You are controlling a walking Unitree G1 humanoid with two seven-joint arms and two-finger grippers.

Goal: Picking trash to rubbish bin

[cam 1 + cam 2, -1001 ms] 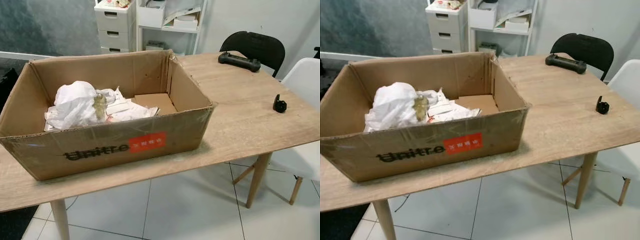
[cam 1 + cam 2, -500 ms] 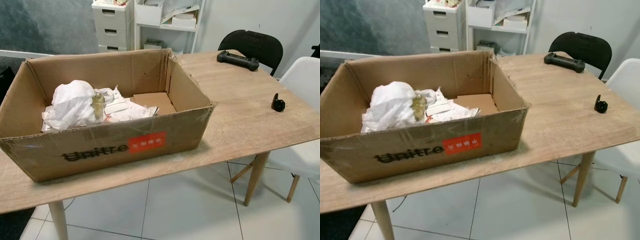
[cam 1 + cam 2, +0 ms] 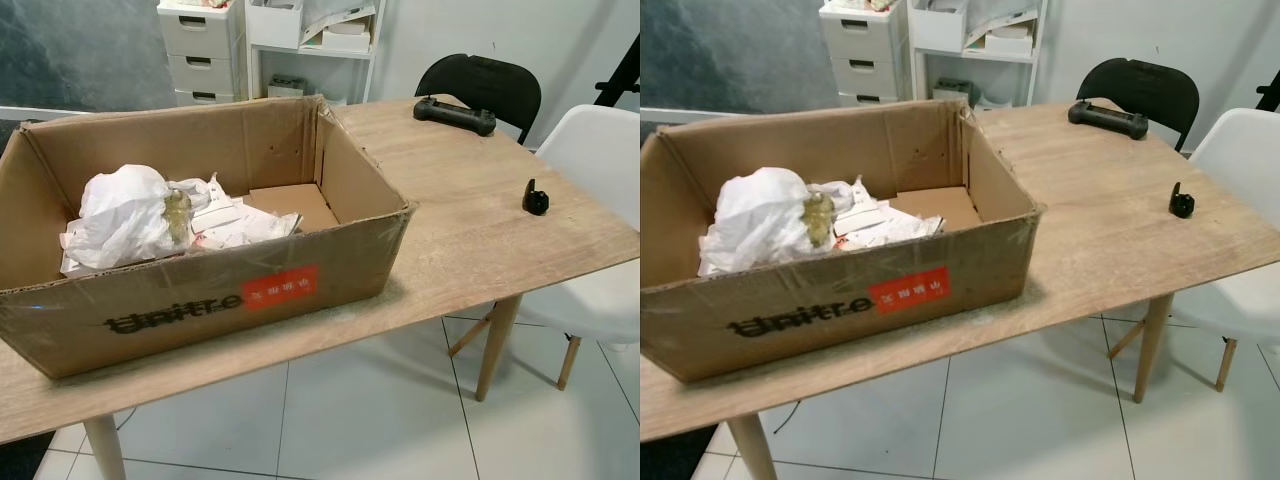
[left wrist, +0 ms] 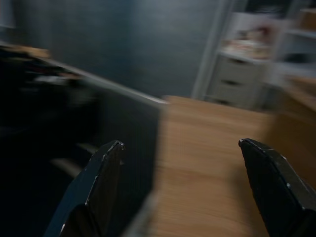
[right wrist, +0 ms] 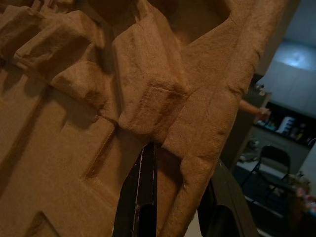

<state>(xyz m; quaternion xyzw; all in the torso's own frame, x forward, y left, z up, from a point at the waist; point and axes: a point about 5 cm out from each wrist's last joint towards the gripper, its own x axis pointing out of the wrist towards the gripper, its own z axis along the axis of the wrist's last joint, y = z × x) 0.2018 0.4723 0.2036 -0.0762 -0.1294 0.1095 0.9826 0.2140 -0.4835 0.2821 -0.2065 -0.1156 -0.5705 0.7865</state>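
Cardboard box (image 3: 200, 290) sits open on the left part of the wooden desk (image 3: 470, 230), its printed near wall facing the camera. Crumpled white trash (image 3: 120, 215) lies in the left half of the box, with flat papers (image 3: 235, 220) beside it toward the middle and a small yellowish lump (image 3: 178, 212) resting against the white heap. The far right part of the box floor is bare cardboard.

On the far right of the desk lies a black controller (image 3: 455, 114), and a small black object (image 3: 535, 199) stands near the right edge. A black chair (image 3: 480, 85) and a white chair (image 3: 600, 200) stand at the desk's far and right sides.

The left gripper (image 4: 182, 192) has its fingers (image 4: 101, 182) spread wide apart, with blurred desk surface beyond. The right gripper (image 5: 180, 202) is closed on a brown moulded paper pulp piece (image 5: 98, 98), which fills most of its wrist view.
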